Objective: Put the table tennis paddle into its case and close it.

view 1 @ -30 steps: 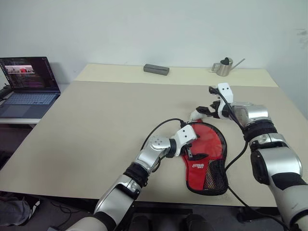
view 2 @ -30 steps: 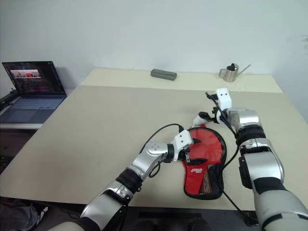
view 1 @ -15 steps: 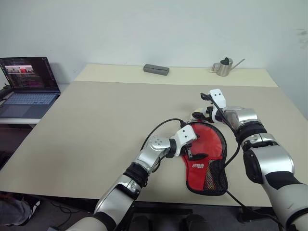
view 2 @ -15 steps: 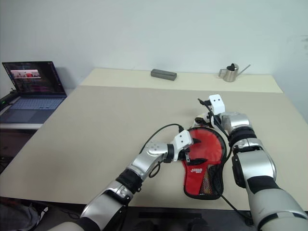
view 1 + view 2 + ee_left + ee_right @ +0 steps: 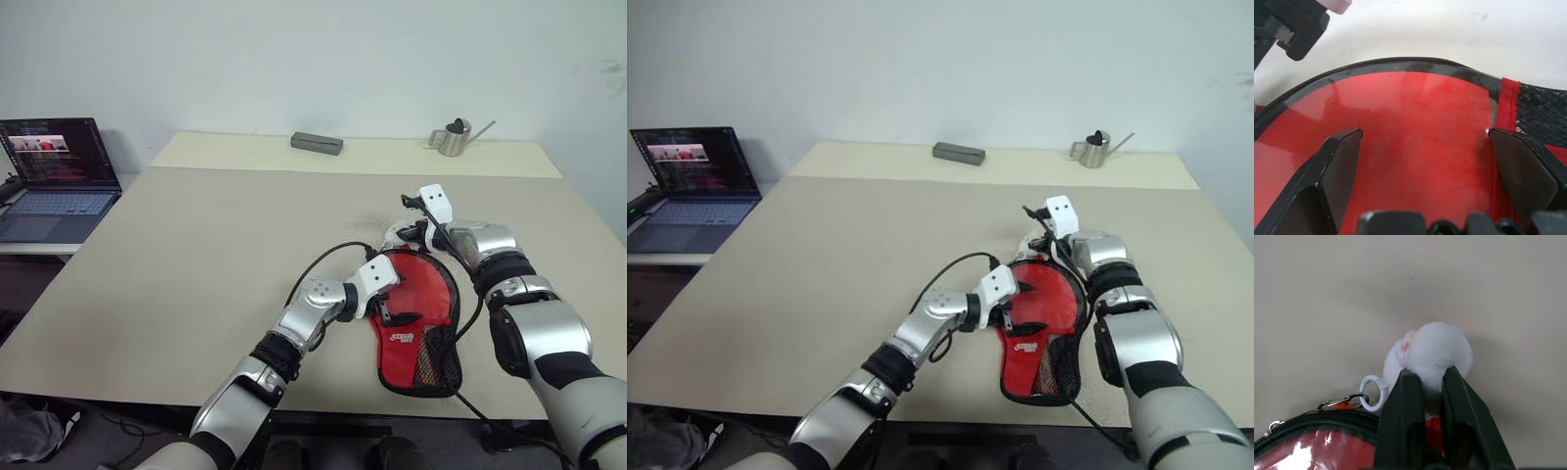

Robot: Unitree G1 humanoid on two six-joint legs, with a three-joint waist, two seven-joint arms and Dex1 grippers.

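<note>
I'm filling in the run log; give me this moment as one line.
right gripper: shut on charm | left gripper: open over case | zip: not closed

case (image 5: 419, 323) near table (image 5: 196, 245) front edge — laptop (image 5: 54, 176) far left, watering can (image 5: 453, 137) behind

I can't read any text: the white lettering on the case (image 5: 403, 339) and the laptop (image 5: 56, 176) screen stay illegible.

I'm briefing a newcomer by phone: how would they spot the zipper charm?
Find the red case near the table's front edge. At its far rim, by the right gripper, sits the charm: a fluffy white ball, unlike anything nearby.
</note>
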